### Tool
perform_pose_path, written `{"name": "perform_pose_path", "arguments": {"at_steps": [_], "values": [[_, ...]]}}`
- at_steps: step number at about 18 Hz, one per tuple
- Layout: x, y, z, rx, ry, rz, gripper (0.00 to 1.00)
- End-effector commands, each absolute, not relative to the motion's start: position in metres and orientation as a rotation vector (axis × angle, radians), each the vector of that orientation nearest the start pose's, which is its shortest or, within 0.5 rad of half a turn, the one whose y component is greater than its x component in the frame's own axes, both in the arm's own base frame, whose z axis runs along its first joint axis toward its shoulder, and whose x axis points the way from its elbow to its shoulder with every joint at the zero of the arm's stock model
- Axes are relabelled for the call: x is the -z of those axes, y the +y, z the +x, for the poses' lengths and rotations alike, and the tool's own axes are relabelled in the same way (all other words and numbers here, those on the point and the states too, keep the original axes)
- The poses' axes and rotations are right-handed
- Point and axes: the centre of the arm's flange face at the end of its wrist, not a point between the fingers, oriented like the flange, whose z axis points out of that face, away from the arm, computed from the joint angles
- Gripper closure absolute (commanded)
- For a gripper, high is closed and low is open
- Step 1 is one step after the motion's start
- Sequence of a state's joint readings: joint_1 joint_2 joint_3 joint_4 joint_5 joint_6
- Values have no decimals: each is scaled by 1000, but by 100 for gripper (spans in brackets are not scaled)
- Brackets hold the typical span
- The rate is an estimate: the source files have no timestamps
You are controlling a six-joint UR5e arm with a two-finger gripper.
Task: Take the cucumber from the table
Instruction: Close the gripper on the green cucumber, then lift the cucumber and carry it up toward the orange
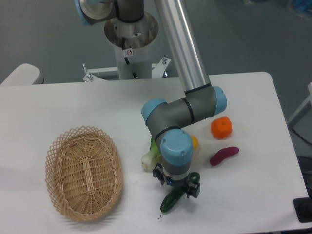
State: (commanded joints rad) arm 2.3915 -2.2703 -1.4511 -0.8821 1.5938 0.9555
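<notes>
Green and shiny, the cucumber (174, 198) lies near the front edge of the white table (253, 195). It is long and thin, with little bumps on its skin and a thin stem at its lower left end. It points up to the right, and the arm hides its middle, so only its 2 ends show.

It looks firm, so I think it will not bend or squash when it is lifted. It is probably not heavy. The shiny skin could be slippery, and a round shape can roll away under a push. The best place to hold it is likely the middle, across its thin width, so neither end tips down.

Right over that middle sits the gripper (178, 186). A dark finger (194, 189) shows on the right of the cucumber and another dark part on the left. They seem to sit on both sides of it, but I cannot tell if they are squeezing it or only close to it.

Beside the arm is a bok choy (150, 157) with a white bottom, soft and leafy. A small yellow thing (194, 142) peeks out behind the arm. An orange round fruit (221, 127) and a purple sweet potato (224, 156) sit well apart to the right. On the left is a woven basket (83, 172), oval and tan, made of thin crossed strips. The table is flat and plain.
</notes>
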Motion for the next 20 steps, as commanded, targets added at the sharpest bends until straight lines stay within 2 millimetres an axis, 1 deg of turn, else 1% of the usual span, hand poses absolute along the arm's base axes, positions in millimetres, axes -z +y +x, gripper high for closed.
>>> {"name": "perform_pose_path", "arguments": {"at_steps": [1, 2, 4, 7, 9, 10, 12, 13, 16, 18, 20], "values": [[-187, 581, -433, -157, 227, -3077, 53], [-189, 581, -433, -160, 248, -3075, 62], [-190, 581, -434, -164, 258, -3073, 74], [-195, 581, -438, -171, 255, -3067, 79], [-202, 580, -440, -180, 273, -3058, 79], [-209, 581, -440, -191, 289, -3048, 79], [-232, 580, -445, -217, 297, -3026, 79], [-248, 574, -452, -237, 282, -3011, 79], [-287, 562, -452, -284, 310, -2986, 79], [-314, 539, -465, -283, 307, -2980, 79], [-338, 516, -477, -233, 341, -2967, 79]]}}
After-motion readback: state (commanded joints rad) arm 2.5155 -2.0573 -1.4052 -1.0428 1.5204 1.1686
